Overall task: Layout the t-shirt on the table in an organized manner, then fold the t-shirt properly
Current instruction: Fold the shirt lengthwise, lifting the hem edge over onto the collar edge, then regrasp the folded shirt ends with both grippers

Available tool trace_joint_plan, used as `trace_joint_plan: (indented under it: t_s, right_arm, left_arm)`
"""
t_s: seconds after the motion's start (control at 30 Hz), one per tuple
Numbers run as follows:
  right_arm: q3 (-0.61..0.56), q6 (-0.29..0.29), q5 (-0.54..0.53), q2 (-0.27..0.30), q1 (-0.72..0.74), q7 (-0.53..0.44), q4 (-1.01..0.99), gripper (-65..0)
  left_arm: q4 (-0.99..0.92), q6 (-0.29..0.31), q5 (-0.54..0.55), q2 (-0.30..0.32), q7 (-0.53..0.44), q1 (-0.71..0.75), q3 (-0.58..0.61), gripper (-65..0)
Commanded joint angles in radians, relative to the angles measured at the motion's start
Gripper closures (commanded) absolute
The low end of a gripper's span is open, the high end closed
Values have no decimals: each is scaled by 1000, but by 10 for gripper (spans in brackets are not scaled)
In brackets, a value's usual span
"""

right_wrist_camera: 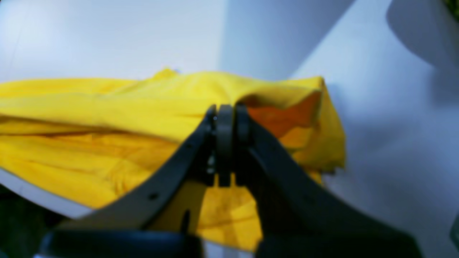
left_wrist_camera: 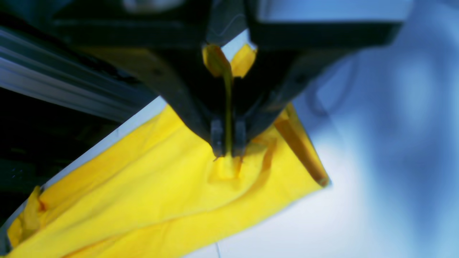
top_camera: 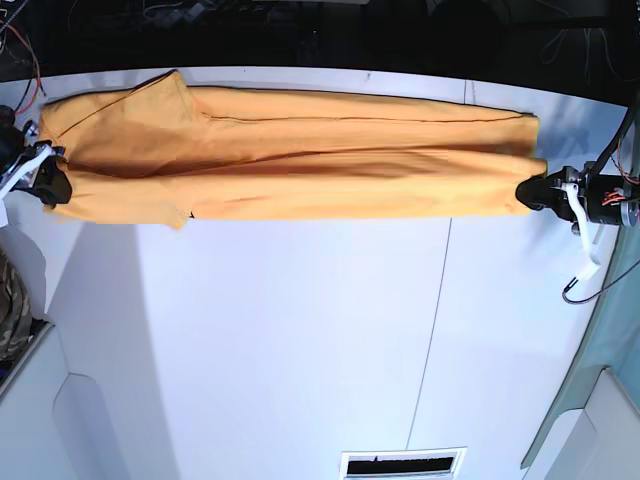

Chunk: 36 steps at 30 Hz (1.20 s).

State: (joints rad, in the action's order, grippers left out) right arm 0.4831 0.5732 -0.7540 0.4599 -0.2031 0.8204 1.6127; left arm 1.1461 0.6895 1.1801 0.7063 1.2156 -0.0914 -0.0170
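Two grippers pinch the t-shirt (top_camera: 300,150) stretched along the table's (top_camera: 300,340) far edge; left gripper (top_camera: 528,192) and right gripper (top_camera: 52,186) clamp opposite ends. Open white tabletop spreads nearer; a camouflage cloth (top_camera: 12,300) sits at the left margin.

Orange-yellow t-shirt (top_camera: 300,150), folded lengthwise into a long narrow band, stretched flat across the far part of the white table (top_camera: 300,340), close to its far edge. Sleeve end toward base view's left, hem end toward its right. Lengthwise creases along the middle. Thin dark seam line crossing tabletop.
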Motion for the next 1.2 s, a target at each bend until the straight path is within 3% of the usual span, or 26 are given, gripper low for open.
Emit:
trace_joint_plan:
  t_s: [0.0, 0.17, 0.3, 0.4, 0.43, 0.47, 0.73, 0.9, 0.97, 1.07, 1.1, 1.17]
  right_arm:
    - [7, 8, -18, 18, -19, -18, 27, 0]
    - [7, 7, -2, -6, -119, -63, 32, 0]
    - [7, 7, 24, -66, -138, -61, 8, -3]
    - [7, -2, 58, -90, -138, -60, 3, -291]
    - [8, -3, 56, -91, -138, -60, 4, -338]
    - [12, -9, 51, -92, -138, -57, 8, -345]
    - [166, -11, -23, -100, -138, -37, 126, -343]
    - [202, -8, -25, -99, -138, -39, 216, -342]
    - [177, -8, -24, -100, -137, -74, 211, -269]
    - [96, -8, 16, -100, -117, -91, 186, -47]
    - [62, -8, 42, -100, -105, -91, 169, -7]
    - [-9, -8, 97, -100, -80, -92, 124, 0]
  left_arm:
    - [14, 9, 13, 25, -3, -16, -8, 0]
    - [14, 9, 11, 25, -4, 3, -8, 0]
    - [13, 9, 9, 25, -18, 35, -8, -196]
    - [13, 9, 9, 25, -45, 45, -8, -307]
    - [13, 9, 11, 25, -45, 43, -9, -316]
    - [13, 9, 14, 26, -45, 40, -13, -316]
    - [13, 9, 14, 31, -45, 61, -148, -316]
    - [13, 9, 6, 28, -57, 82, -167, -316]
    - [13, 9, -37, 20, -92, 104, -167, -319]
    - [13, 9, -123, 2, -171, 129, -167, -373]
    - [13, 9, -150, -7, -204, 133, -169, -379]
    - [13, 9, -203, -24, -267, 137, -174, -379]
